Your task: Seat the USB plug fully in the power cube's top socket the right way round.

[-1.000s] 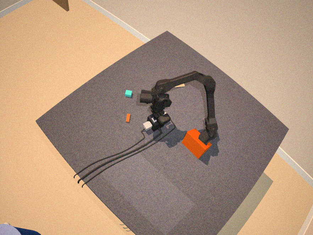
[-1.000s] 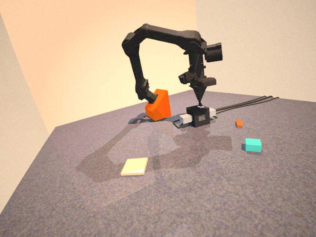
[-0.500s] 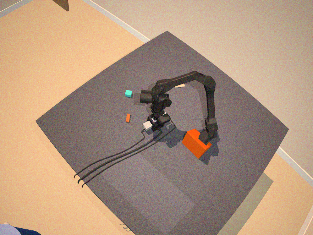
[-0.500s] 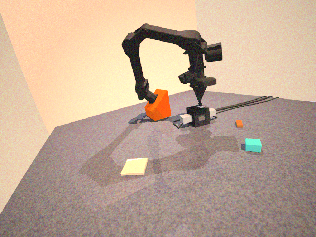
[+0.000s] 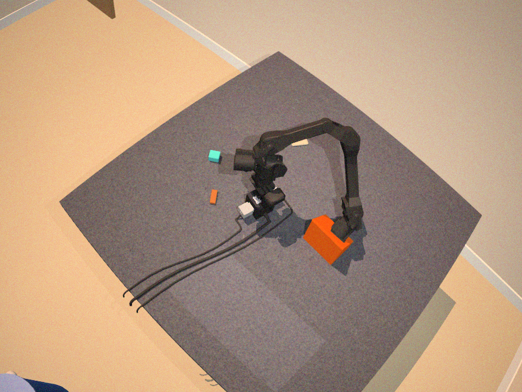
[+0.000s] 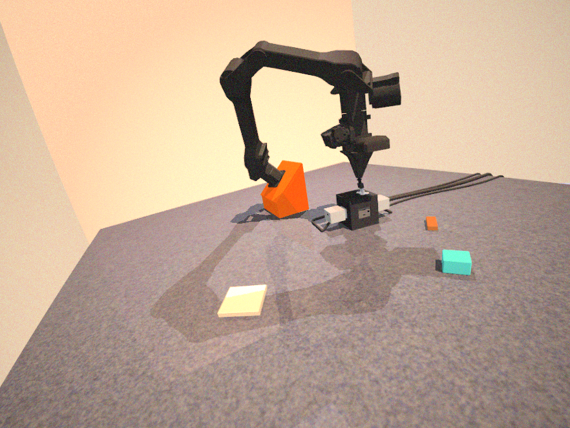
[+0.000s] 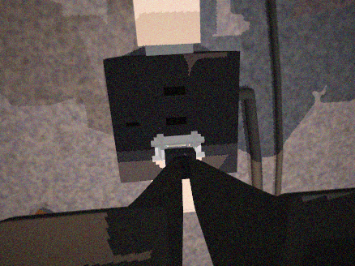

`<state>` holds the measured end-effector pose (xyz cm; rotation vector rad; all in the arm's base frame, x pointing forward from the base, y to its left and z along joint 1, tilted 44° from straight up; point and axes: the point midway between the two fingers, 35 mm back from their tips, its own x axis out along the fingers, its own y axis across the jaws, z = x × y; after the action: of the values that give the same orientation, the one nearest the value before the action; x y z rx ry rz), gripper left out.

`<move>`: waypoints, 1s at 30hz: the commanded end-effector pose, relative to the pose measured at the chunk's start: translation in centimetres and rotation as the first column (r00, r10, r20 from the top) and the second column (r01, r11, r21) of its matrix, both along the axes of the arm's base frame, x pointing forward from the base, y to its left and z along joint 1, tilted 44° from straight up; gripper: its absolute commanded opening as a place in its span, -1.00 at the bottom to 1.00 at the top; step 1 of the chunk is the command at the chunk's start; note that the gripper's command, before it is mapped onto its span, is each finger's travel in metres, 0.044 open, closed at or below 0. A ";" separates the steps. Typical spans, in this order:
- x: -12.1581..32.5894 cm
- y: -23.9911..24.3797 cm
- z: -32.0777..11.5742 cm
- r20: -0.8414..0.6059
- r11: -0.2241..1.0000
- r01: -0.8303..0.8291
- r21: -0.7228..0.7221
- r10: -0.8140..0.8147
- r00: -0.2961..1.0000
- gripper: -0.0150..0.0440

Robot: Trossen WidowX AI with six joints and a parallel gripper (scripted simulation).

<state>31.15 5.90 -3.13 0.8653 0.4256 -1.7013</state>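
Observation:
The black power cube [image 5: 258, 209] [image 6: 368, 221] [image 7: 138, 87] stands upright on the dark table. A light-grey bracket [image 5: 256, 199] [image 6: 363, 192] [image 7: 178, 141] sits around the socket on its top. The small black USB plug [image 6: 360, 185] [image 7: 179, 152] stands up from that socket, inside the bracket. My gripper [image 6: 360, 180] [image 7: 183, 169] points down from above and is shut on the plug's upper part. The fingertips hide part of the plug in the wrist view. How deep the plug sits and which way round it is cannot be told.
White adapters [image 5: 245, 209] [image 6: 334, 214] [image 7: 168, 23] stick out of the cube's sides, with dark cables [image 5: 197, 258] [image 6: 437, 186] running to the table edge. An orange block [image 5: 213, 196] [image 6: 431, 223], teal block [image 5: 213, 155] [image 6: 456, 262], cream tile [image 5: 300, 143] [image 6: 243, 300] and orange arm base [image 5: 324, 240] [image 6: 294, 193] stand around.

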 end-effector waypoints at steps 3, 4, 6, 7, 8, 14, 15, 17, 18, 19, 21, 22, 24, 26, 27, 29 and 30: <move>0.2 0.4 0.4 0.005 1.000 0.005 0.006 -0.005 1.000 -0.49; 0.2 0.5 0.4 0.005 1.000 0.005 0.006 -0.005 1.000 -0.49; 0.2 0.6 0.5 0.005 1.000 0.005 0.006 -0.005 1.000 -0.49; 0.2 0.6 0.6 0.005 1.000 0.005 0.006 -0.005 1.000 -0.49; 0.2 0.7 0.6 0.005 1.000 0.005 0.006 -0.005 1.000 -0.49; 0.2 0.9 0.9 0.005 1.000 0.005 0.006 -0.005 1.000 -0.49; 0.2 1.0 1.0 0.005 1.000 0.005 0.006 -0.005 1.000 -0.49; 0.3 1.1 1.1 0.005 1.000 0.005 0.006 -0.005 1.000 -0.49; 0.3 1.1 1.1 0.005 1.000 0.005 0.006 -0.005 1.000 -0.49; 0.3 1.2 1.2 0.005 1.000 0.005 0.006 -0.005 1.000 -0.49; 0.3 1.3 1.3 0.005 1.000 0.005 0.006 -0.005 1.000 -0.49; 0.3 1.3 1.3 0.005 1.000 0.005 0.006 -0.005 1.000 -0.49; 0.3 1.4 1.4 0.005 1.000 0.005 0.006 -0.005 1.000 -0.49; 0.3 1.5 1.5 0.004 1.000 0.005 0.006 -0.005 1.000 -0.49; 0.3 1.5 1.5 0.004 1.000 0.005 0.006 -0.005 1.000 -0.49; 0.3 1.4 1.4 0.000 1.000 0.000 0.005 0.000 1.000 -0.49; 0.3 1.3 1.4 -0.007 1.000 -0.008 0.005 0.008 1.000 -0.49</move>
<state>31.40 7.19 -1.78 0.8674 0.4261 -1.6997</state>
